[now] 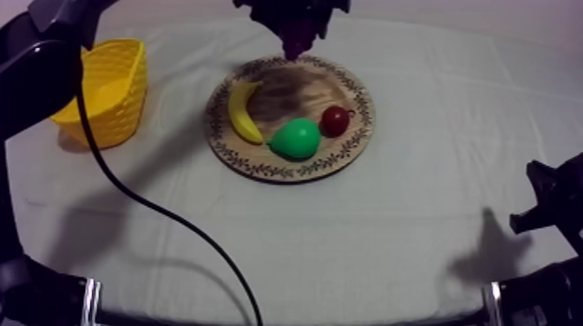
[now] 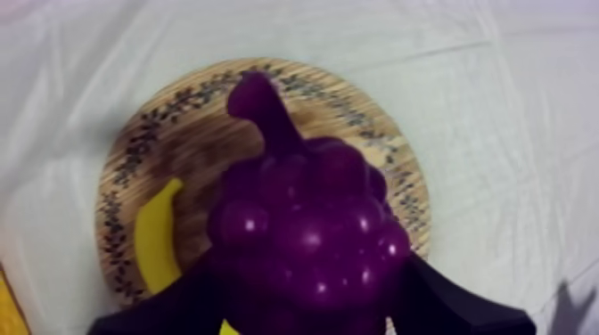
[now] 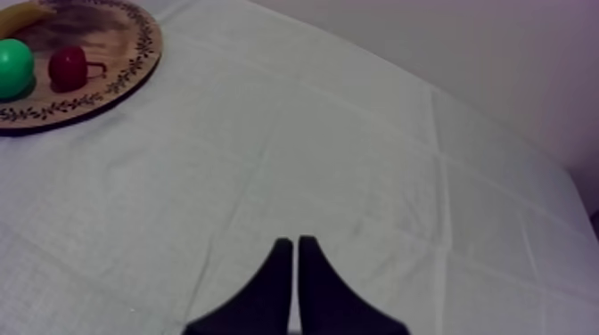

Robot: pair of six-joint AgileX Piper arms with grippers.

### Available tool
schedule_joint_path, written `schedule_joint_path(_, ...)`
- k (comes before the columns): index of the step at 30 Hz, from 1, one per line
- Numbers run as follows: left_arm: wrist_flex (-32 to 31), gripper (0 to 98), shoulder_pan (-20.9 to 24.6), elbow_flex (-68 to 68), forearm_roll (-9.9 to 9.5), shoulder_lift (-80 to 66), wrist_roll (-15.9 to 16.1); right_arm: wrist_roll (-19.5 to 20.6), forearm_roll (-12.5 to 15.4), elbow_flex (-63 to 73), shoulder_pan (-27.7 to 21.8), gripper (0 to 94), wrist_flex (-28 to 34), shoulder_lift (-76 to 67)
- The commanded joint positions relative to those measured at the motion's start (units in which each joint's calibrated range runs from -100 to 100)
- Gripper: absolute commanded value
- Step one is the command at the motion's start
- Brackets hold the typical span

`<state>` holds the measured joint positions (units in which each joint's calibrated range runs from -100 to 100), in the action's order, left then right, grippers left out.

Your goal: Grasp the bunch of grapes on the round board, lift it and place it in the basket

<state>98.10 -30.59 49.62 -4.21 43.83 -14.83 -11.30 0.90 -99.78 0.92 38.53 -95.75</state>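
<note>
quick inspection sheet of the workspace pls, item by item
surface: grey-white cloth, creased, covers the table
grapes: bunch of grapes gripped in the left claw, held over the wooden board, not yet in the basket
basket: yellow basket upright at my left side, apart from the board, nothing seen inside
clutter: banana, pear and small red fruit lie on the board
grippers: left claw shut on the grapes; right claw shut on nothing, over bare cloth at my right
surroundings: plain wall beyond the table; no person seen
</note>
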Motion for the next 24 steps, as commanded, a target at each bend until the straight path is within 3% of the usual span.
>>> schedule_joint_path(1,0.0,56.3,0.6,-1.7,-0.22,-1.2,0.1,0.0,0.0,0.0,0.0,0.3,0.0,0.0)
schedule_joint_path(14,-1.4,56.1,11.0,-17.2,-1.09,-11.4,1.1,0.0,0.0,0.0,0.0,0.3,0.0,0.0)
schedule_joint_path(24,-2.0,56.4,20.2,-28.8,-2.8,-19.4,1.8,0.0,0.0,0.0,0.0,0.3,0.0,0.0)
